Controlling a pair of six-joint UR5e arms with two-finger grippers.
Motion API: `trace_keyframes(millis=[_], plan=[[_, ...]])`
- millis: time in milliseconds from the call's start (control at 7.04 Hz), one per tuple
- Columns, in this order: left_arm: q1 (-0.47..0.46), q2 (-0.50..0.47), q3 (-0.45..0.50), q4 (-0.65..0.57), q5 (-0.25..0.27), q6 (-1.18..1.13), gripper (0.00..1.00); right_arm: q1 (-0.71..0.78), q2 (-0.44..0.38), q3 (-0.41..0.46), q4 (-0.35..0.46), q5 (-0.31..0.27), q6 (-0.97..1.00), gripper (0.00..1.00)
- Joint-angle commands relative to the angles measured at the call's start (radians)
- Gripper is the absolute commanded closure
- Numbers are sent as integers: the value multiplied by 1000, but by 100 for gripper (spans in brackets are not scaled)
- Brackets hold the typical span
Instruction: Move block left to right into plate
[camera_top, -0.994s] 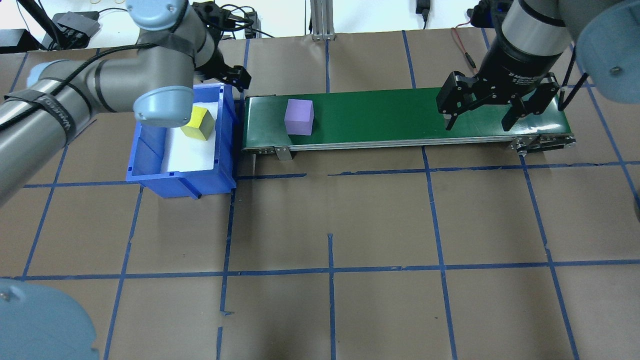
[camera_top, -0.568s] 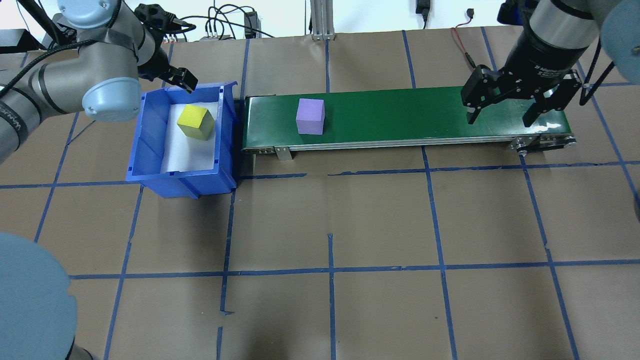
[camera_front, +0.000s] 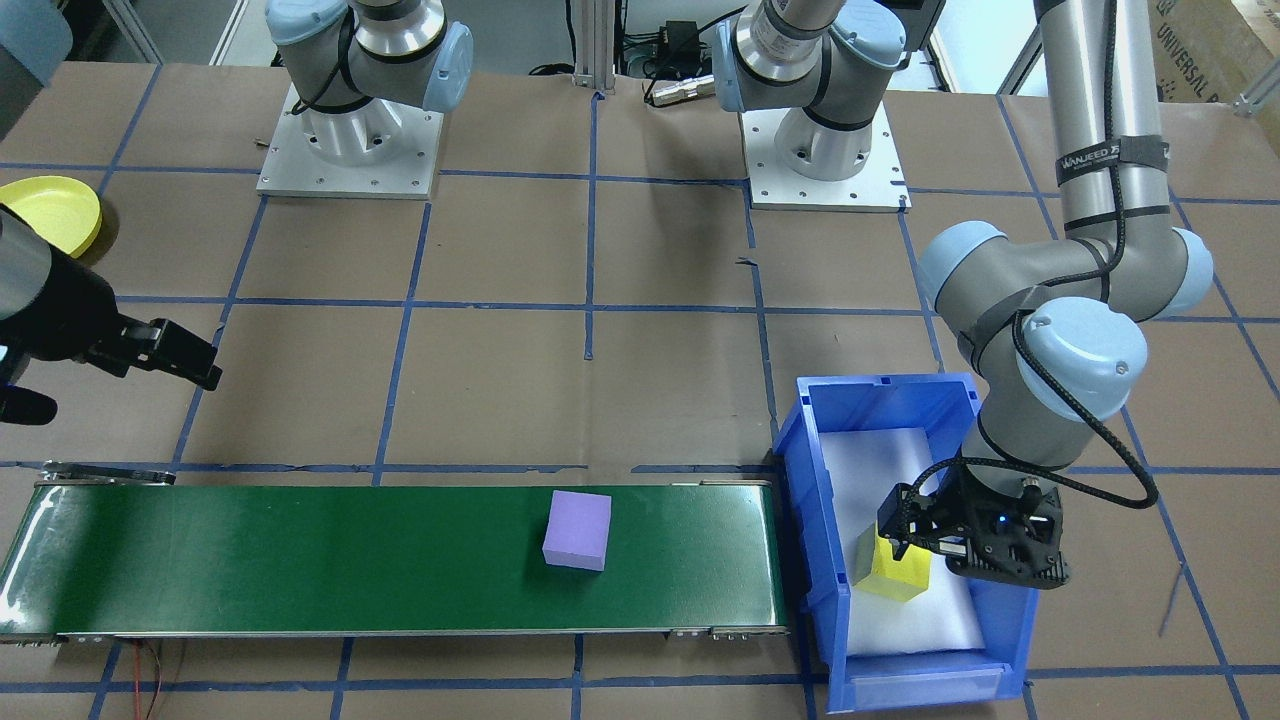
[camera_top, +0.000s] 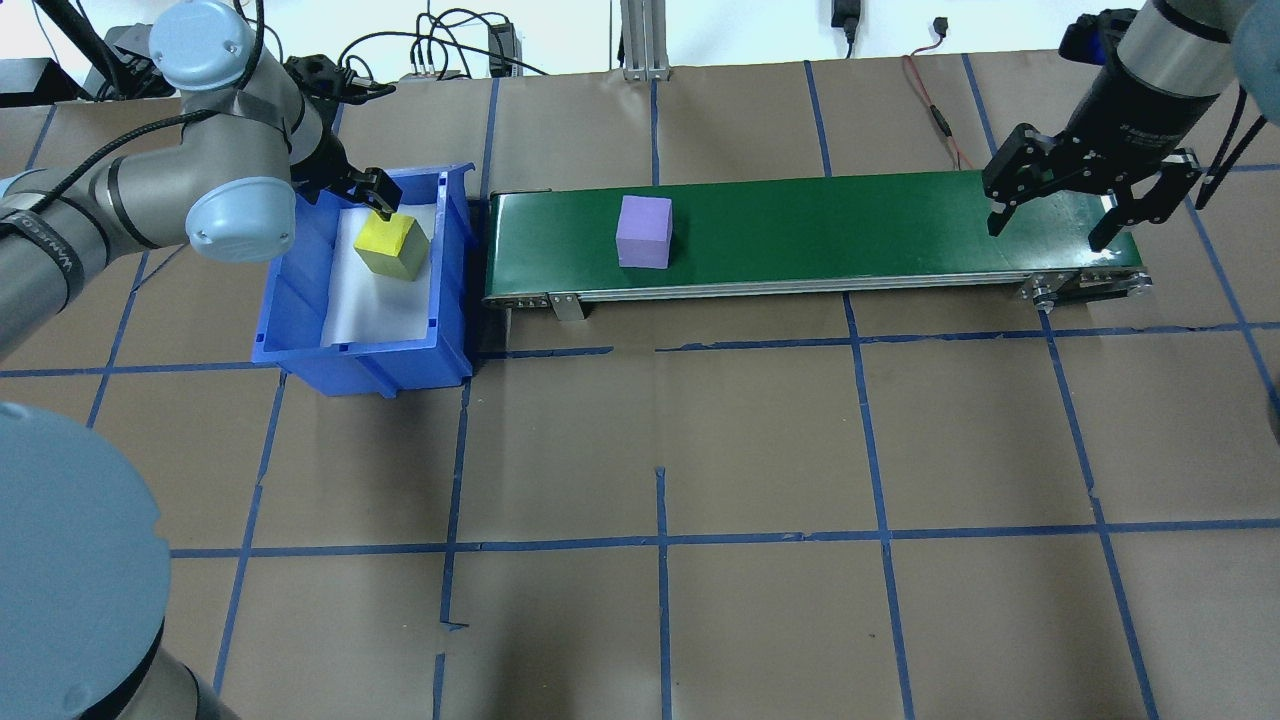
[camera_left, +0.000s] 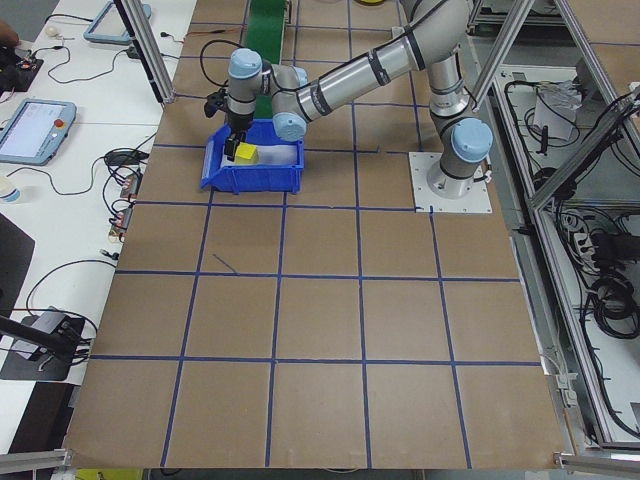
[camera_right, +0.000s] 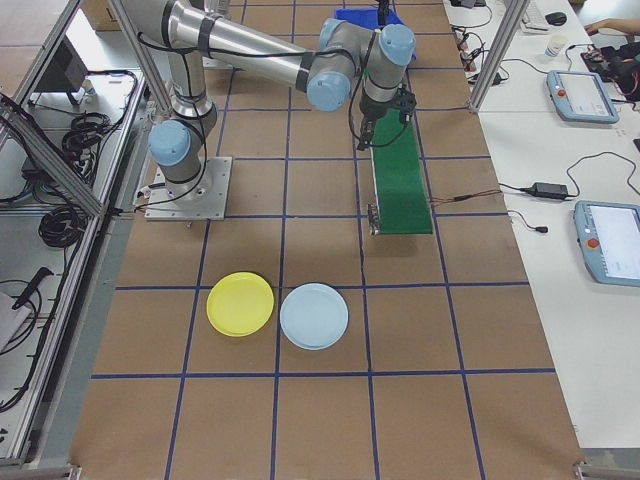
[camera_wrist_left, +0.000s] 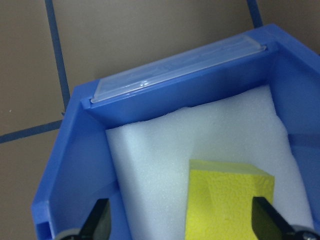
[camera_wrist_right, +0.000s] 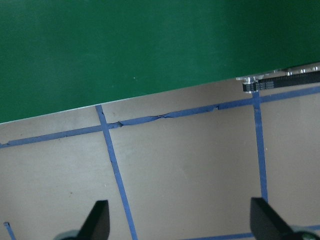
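**A:** What step are we on?

**B:** I think we are in the middle. Near my side of the table there is just brown paper and blue tape. Farther back, the blue bin (camera_top: 360, 290) sits at the left end of the green belt (camera_top: 810, 235). The yellow block (camera_top: 392, 245) lies in the bin on white foam. My left gripper (camera_top: 378, 195) hangs right over the block's far edge. Its jaws are apart, one on each side of the block in the wrist view, and they hold nothing.

**A:** And the purple one?

**B:** The purple block (camera_top: 643, 231) is on the belt, nearer the left end than the right. My right gripper (camera_top: 1090, 190) waits over the right end, jaws wide apart and empty.

**A:** What comes next?

**B:** I think the left gripper must go down and close on the yellow block. The right one must catch the purple block at its end, then carry it to a plate. The yellow plate (camera_right: 240, 304) and the blue plate (camera_right: 314, 316) are by the table's right edge.

**A:** What changed in the last second?

**B:** The purple block rode along the belt toward the right. The left arm came down lower over the bin. The right gripper slid out to the belt's right end.
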Motion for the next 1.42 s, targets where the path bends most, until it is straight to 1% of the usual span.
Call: trace_keyframes(millis=[0,142,284,426,568,710,852,994,1136,1278], plan=[[0,-1,-5,-24,-43,-48,0,-33,91,2,-151,83,-68,0],[0,-1,-5,-25,-43,-51,0,-34,113,4,-204,97,-95,0],[0,-3,-6,-28,-45,-51,0,-36,113,13,-203,118,-86,0],[0,-14,-8,-36,-62,-50,0,-59,113,16,-206,202,-97,0],[0,-29,-23,-45,-123,-51,0,-65,127,18,-207,224,-97,0],[0,-37,-27,-41,-125,-50,0,-65,145,22,-211,325,-99,0],[0,-46,-28,-36,-125,-47,0,-65,157,35,-235,370,-121,0],[0,-57,-28,-27,-122,-36,25,-65,168,59,-281,381,-149,0],[0,-54,-25,-19,-114,-33,61,-65,168,84,-336,416,-151,0],[0,-37,-5,-19,-112,-10,75,-65,168,100,-338,425,-151,0]])
